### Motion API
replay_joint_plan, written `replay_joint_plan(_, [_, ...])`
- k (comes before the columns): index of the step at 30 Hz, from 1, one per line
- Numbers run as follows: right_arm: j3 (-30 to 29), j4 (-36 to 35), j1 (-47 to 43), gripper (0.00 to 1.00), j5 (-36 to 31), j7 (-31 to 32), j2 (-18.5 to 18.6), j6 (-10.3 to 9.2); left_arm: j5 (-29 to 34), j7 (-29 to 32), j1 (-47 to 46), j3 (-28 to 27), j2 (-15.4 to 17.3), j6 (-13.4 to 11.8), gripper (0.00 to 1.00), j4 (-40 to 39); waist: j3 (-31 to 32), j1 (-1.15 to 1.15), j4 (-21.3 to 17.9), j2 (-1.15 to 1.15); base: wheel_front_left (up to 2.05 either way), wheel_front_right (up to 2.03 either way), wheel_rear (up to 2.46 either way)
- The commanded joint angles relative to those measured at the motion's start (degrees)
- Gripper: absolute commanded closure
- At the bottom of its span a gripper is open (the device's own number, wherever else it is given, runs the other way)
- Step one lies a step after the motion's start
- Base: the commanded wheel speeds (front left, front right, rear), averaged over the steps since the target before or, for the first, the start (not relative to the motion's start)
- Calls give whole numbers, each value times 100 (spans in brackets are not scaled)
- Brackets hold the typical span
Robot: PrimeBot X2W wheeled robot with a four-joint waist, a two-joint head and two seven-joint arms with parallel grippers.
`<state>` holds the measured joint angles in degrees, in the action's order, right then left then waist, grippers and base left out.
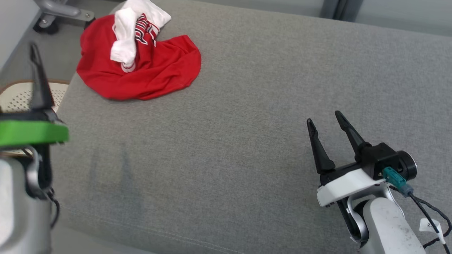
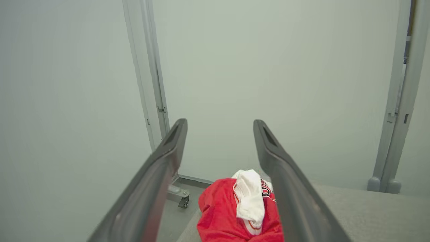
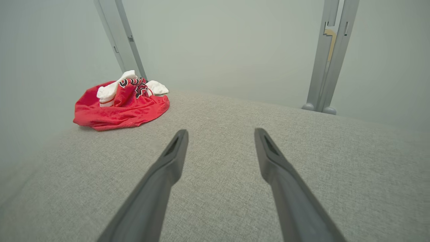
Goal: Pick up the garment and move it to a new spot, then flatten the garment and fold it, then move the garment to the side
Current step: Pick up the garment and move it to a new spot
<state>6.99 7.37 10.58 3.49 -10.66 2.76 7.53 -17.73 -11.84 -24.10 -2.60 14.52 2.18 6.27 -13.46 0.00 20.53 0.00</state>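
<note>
Zero contact yet: hovered with left gripper (image 2: 220, 124) and right gripper (image 1: 324, 118) both splayed, empty; first pickup pending, likely needed a leftward reach to the crumpled garment (image 1: 152, 70).

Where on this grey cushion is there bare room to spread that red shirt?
Bare: the wide middle of the cushion, between the red shirt and the right pincer, and the far right stretch beyond that pincer. Crowded: the far left corner, where the shirt lies heaped ahead of the left pincer.
</note>
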Motion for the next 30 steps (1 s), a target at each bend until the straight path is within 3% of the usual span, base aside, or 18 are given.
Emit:
replay_joint_plan(1, [-69,-104,95,0,-88,51,23,-8,-54,169,-467,-62,126,36,0,112,-609,0,-508,0,0,0,0])
replay_joint_plan(8, [-208,-641,260,0,-328,293,20,-8,-583,1204,-2067,-341,569,105,0,1455,-1303,0,-859,0,0,0,0])
replay_joint_plan(15, [-424,-1156,299,0,-531,443,18,-8,-585,2067,-2629,146,751,359,0,2849,-1837,0,-1087,0,0,0,0])
replay_joint_plan(24, [-630,-1501,345,0,-609,537,13,-8,-727,2101,-2818,307,640,359,0,3919,-2054,0,-1166,0,0,0,0])
replay_joint_plan(25, [-630,-1514,366,0,-605,539,16,-8,-718,2069,-2842,296,653,316,9,4021,-2055,0,-1172,0,0,0,0])
replay_joint_plan(27, [-623,-1528,376,0,-578,533,17,-8,-727,1983,-2894,264,685,263,57,4178,-2044,0,-1180,0,0,0,0])
replay_joint_plan(29, [-613,-1486,368,0,-531,509,17,-8,-715,1862,-2921,265,708,256,92,4289,-1997,0,-1182,0,0,0,0])
replay_joint_plan(30, [-602,-1450,364,0,-507,490,17,-8,-701,1794,-2938,272,742,268,100,4335,-1961,0,-1184,0,0,0,0])
